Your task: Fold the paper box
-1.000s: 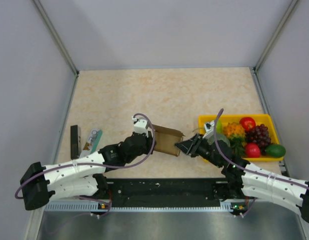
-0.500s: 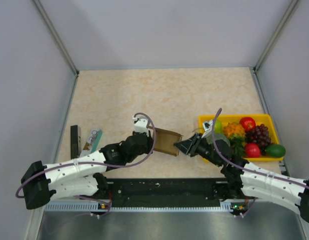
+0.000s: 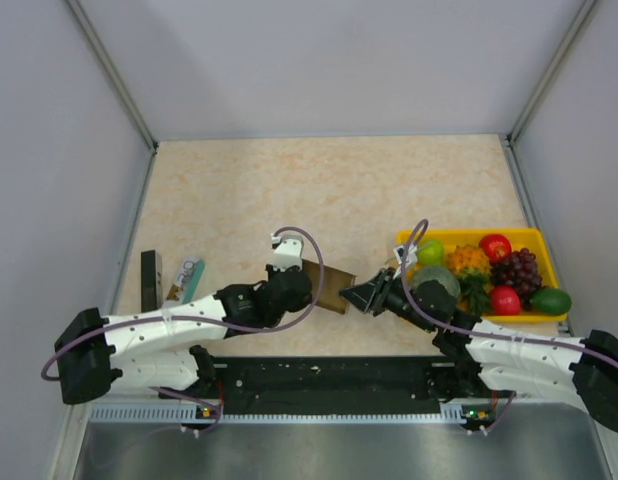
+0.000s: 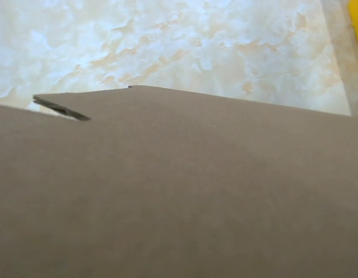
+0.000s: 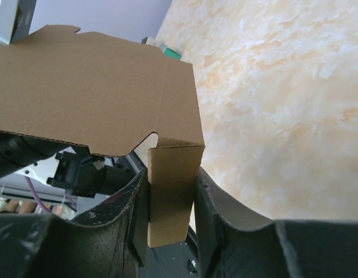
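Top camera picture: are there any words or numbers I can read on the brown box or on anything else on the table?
No text can be read anywhere.
The plain brown cardboard box: no print on any side that shows.
The small teal-and-white packet: some marking, too small to read.
The thin dark block beside it: nothing readable.
The yellow plastic fruit tray: no label in view.

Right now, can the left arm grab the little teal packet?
Probably not yet. The left gripper is shut on the paper box, which the right gripper pinches too. The teal packet lies uncovered beside that arm, but it must let go first.
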### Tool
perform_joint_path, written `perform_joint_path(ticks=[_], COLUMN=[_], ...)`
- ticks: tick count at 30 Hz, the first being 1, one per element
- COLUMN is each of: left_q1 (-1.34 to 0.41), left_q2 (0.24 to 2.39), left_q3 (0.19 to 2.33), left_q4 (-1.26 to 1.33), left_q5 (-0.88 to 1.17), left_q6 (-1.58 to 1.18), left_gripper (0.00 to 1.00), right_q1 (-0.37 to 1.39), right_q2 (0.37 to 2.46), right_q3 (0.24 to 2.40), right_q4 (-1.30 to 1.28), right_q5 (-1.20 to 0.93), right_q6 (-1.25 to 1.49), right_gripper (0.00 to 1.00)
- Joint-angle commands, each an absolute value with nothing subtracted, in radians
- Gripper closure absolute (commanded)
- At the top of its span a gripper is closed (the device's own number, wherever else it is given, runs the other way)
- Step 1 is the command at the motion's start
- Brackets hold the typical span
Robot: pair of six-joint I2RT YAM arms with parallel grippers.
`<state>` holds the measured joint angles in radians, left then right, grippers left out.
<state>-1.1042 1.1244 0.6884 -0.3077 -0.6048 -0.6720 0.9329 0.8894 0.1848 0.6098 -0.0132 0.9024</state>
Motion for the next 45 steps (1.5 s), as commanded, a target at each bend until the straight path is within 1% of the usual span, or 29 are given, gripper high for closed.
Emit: perform_joint_path(ticks=[1,6,9,10,11,13,14,18,21,26,27,29,31,33,37,38,39,40,42,43,45], left_q1=[-1.109,-1.109,-1.111,-1.111,-1.109,-1.111,-1.109,-1.109,-1.101,-1.065,-1.059,-1.039,-1.005,-0.982,-0.875,-0.85,-0.824,-0.766,-0.717,-0.688,-0.667], left_q2=[1.155,1.175,1.167,1.166,1.164,1.141,1.129,1.028,0.968,0.916,0.887,0.85,0.802,0.763,0.712,0.7,0.678,0.669,0.643,0.635,0.621], left_q3=[0.761,0.795,0.787,0.79,0.79,0.776,0.77,0.733,0.712,0.716,0.709,0.698,0.68,0.666,0.628,0.611,0.57,0.542,0.474,0.457,0.411], left_q4=[-0.34,-0.399,-0.405,-0.419,-0.422,-0.387,-0.374,-0.305,-0.287,-0.365,-0.373,-0.385,-0.377,-0.38,-0.403,-0.391,-0.374,-0.309,-0.237,-0.16,-0.079], left_q5=[-0.732,-0.73,-0.721,-0.718,-0.694,-0.645,-0.625,-0.499,-0.456,-0.351,-0.342,-0.301,-0.24,-0.155,-0.034,0.025,0.129,0.212,0.348,0.453,0.544], left_q6=[-0.759,-0.791,-0.798,-0.816,-0.822,-0.796,-0.792,-0.726,-0.694,-0.69,-0.687,-0.683,-0.652,-0.628,-0.63,-0.627,-0.629,-0.629,-0.633,-0.638,-0.647], left_gripper=[1.0,1.0,1.0,0.99,0.94,0.81,0.66,0.45,0.39,0.35,0.32,0.21,0.14,0.14,0.14,0.14,0.14,0.14,0.16,0.15,0.14], right_q1=[1.011,1.026,1.028,1.026,1.028,1.028,1.028,1.026,1.023,0.999,0.991,0.982,0.973,0.968,0.951,0.948,0.945,0.939,0.917,0.908,0.879], right_q2=[0.937,0.994,0.996,0.988,0.982,0.965,0.954,0.911,0.885,0.854,0.844,0.831,0.812,0.796,0.759,0.747,0.739,0.732,0.707,0.7,0.683], right_q3=[0.238,0.244,0.249,0.244,0.242,0.25,0.253,0.242,0.235,0.221,0.215,0.212,0.209,0.206,0.196,0.196,0.195,0.193,0.183,0.178,0.17], right_q4=[0.808,0.873,0.885,0.891,0.879,0.845,0.822,0.718,0.683,0.618,0.612,0.582,0.557,0.523,0.482,0.473,0.444,0.433,0.42,0.414,0.407], right_q5=[-0.12,-0.109,-0.118,-0.115,-0.106,-0.095,-0.091,-0.064,-0.052,-0.049,-0.052,-0.049,-0.048,-0.049,-0.049,-0.054,-0.055,-0.057,-0.077,-0.089,-0.126], right_q6=[0.832,0.821,0.815,0.815,0.815,0.81,0.81,0.795,0.788,0.793,0.793,0.795,0.795,0.793,0.801,0.804,0.805,0.811,0.833,0.842,0.868], right_gripper=[0.82,0.82,0.82,0.83,0.83,0.83,0.83,0.82,0.83,0.83,0.83,0.83,0.83,0.83,0.83,0.83,0.83,0.83,0.83,0.83,0.83])
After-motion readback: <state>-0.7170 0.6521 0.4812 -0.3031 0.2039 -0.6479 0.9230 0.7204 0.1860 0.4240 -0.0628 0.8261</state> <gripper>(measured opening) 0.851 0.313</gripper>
